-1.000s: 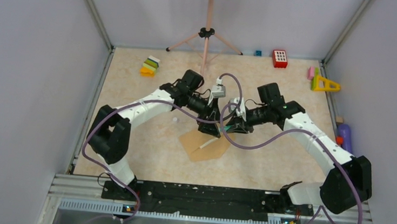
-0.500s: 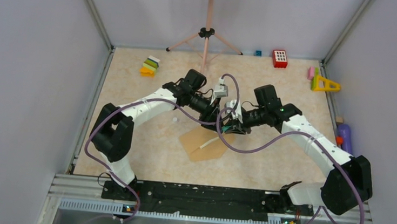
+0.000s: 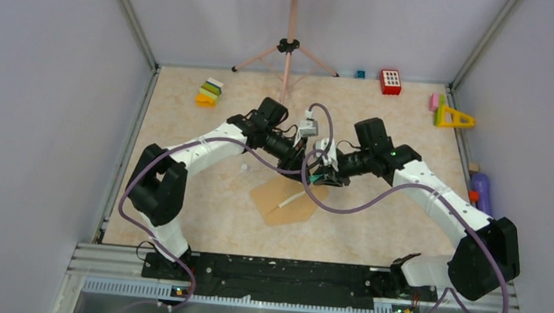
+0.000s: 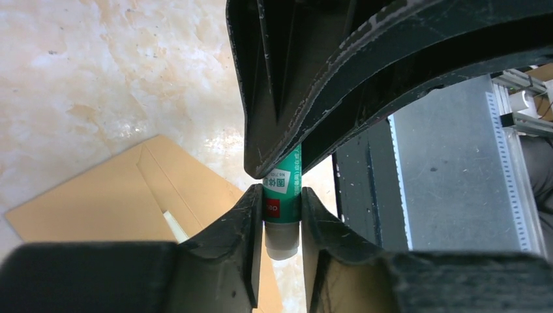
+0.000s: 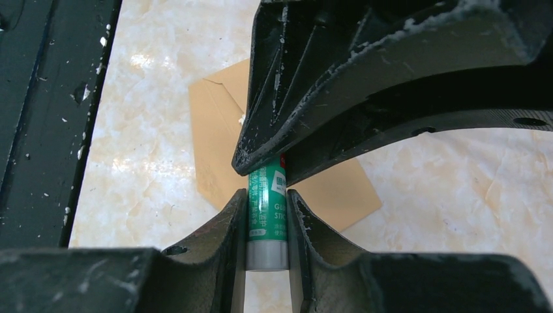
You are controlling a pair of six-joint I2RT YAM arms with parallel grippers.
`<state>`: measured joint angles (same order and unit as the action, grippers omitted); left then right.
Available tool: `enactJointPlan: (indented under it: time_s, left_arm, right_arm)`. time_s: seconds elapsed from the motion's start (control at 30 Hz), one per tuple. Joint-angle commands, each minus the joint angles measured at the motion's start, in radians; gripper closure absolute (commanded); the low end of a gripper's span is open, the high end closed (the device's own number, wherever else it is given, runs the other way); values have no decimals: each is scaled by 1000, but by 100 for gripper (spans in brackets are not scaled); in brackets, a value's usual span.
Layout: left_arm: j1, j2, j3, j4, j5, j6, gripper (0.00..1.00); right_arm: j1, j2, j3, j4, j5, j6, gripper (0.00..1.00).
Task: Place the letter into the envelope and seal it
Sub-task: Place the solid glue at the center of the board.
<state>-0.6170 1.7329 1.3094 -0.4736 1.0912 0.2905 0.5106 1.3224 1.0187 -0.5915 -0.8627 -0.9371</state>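
Note:
The brown envelope (image 3: 285, 203) lies flat on the table with its flap open, also seen in the left wrist view (image 4: 98, 205) and the right wrist view (image 5: 339, 189). A pale sliver of the letter (image 3: 290, 200) (image 4: 173, 225) shows at the envelope's mouth; the rest is hidden. Above it, both grippers meet nose to nose on a green glue stick (image 4: 282, 192) (image 5: 266, 205). My left gripper (image 4: 282, 199) (image 3: 305, 176) is shut on the stick's whitish cap end. My right gripper (image 5: 266, 202) (image 3: 323, 178) is shut on the green body near its grey base.
A pink tripod (image 3: 289, 48) stands at the back centre. Coloured blocks (image 3: 209, 92) sit back left, a red block (image 3: 390, 82) and a yellow triangle (image 3: 454, 117) back right, and a purple bottle (image 3: 482, 191) by the right wall. A small white bit (image 3: 243, 167) lies left of the envelope.
My left gripper has closed from wide open onto the glue stick's cap end. Both wrists drew slightly closer together above the envelope. The right grip is unchanged.

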Motion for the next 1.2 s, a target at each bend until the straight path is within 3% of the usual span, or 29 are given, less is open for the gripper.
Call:
enactJointPlan:
  time_s: [0.0, 0.1, 0.33, 0.4, 0.47, 0.73, 1.0, 1.17]
  left_arm:
    - [-14, 12, 37, -3, 22, 13, 77]
    - [-15, 13, 38, -4, 26, 12, 93]
    - [20, 11, 46, -23, 12, 20, 92]
    - [61, 5, 51, -42, 9, 30, 92]
    - [105, -5, 57, -88, -2, 71, 92]
    - [245, -56, 1, -217, -306, 226, 94]
    - [327, -67, -159, -38, -633, 207, 97]
    - [325, -42, -178, 11, -597, 287, 97]
  right_arm:
    - [21, -32, 4, 43, -6, 12, 100]
    - [23, -32, 4, 50, 5, 18, 100]
    - [21, -81, 8, 66, 53, 72, 23]
    - [15, -116, -3, 69, 60, 77, 9]
    - [0, -151, -15, 72, 61, 85, 2]
    - [-47, -232, -65, 107, 58, 112, 1]
    - [-47, -219, -98, 154, 40, 138, 1]
    - [-47, -220, -116, 171, 53, 141, 1]
